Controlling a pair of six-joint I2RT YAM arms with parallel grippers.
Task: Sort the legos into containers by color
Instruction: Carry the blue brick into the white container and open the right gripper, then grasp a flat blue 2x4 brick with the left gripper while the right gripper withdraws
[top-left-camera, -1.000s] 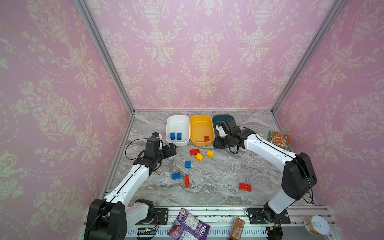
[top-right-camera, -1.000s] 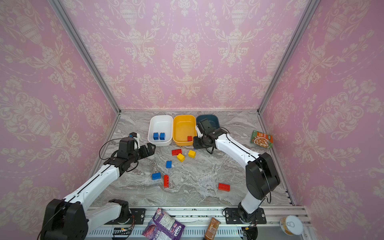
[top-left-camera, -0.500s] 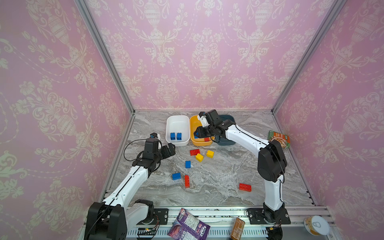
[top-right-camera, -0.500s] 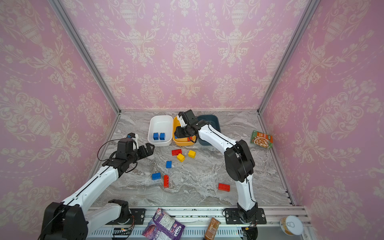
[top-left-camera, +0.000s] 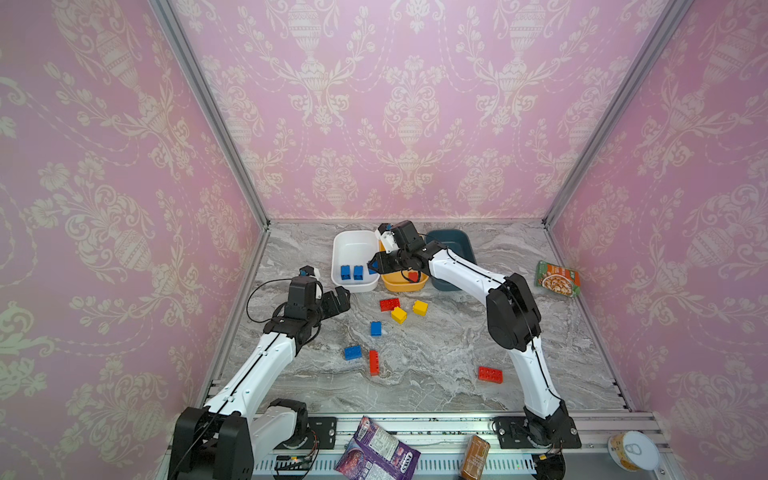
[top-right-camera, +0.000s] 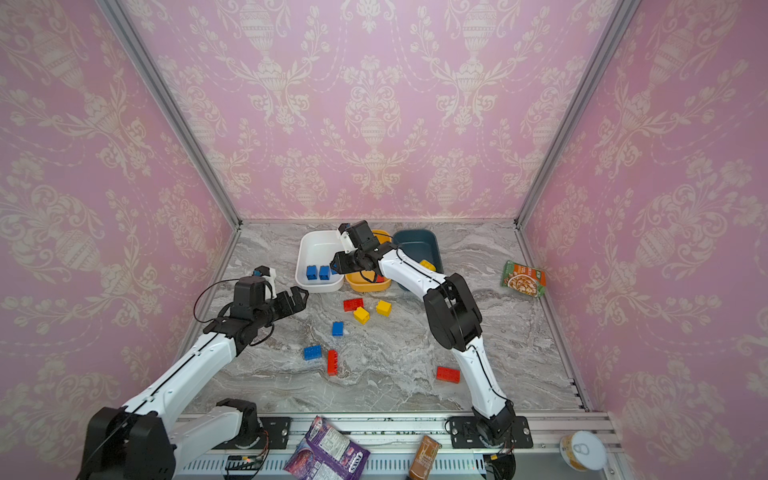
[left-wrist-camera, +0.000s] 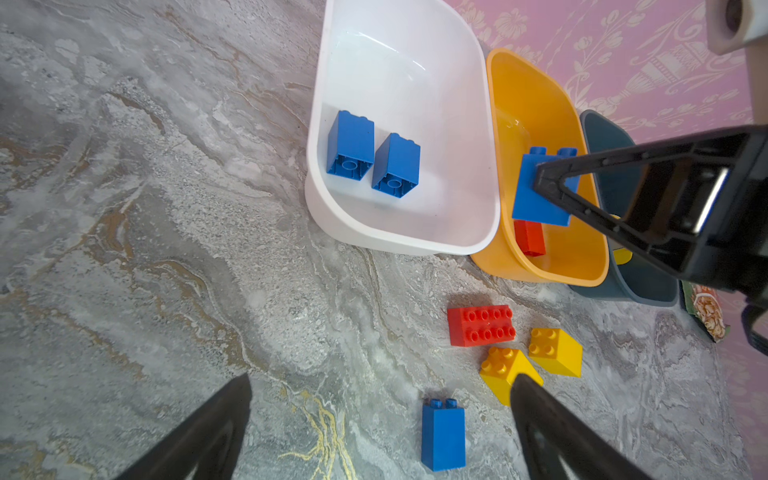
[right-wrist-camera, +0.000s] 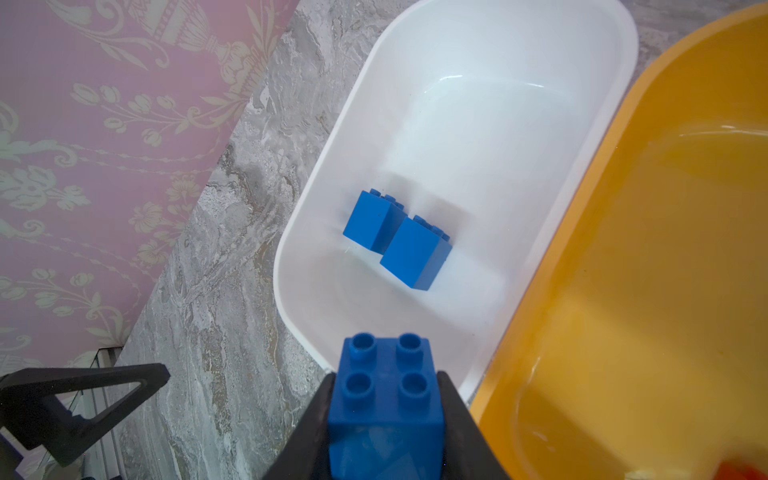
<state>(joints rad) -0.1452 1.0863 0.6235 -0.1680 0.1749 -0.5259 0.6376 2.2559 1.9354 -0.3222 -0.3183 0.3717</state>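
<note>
left gripper (top-left-camera: 338, 297) wide open above table (top-left-camera: 449, 340), just left of white tub (top-left-camera: 353, 245) holding two blue bricks (top-left-camera: 351, 272). right gripper (top-left-camera: 374, 264) clamps a blue brick (right-wrist-camera: 384, 399) over the white tub's rim beside orange tub (left-wrist-camera: 540, 104). loose legos (top-left-camera: 399, 314) on table.

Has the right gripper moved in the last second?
Yes. In a top view the right gripper, shut on a blue lego, swung left from the teal tub across the yellow-orange tub to the white tub's edge.
</note>
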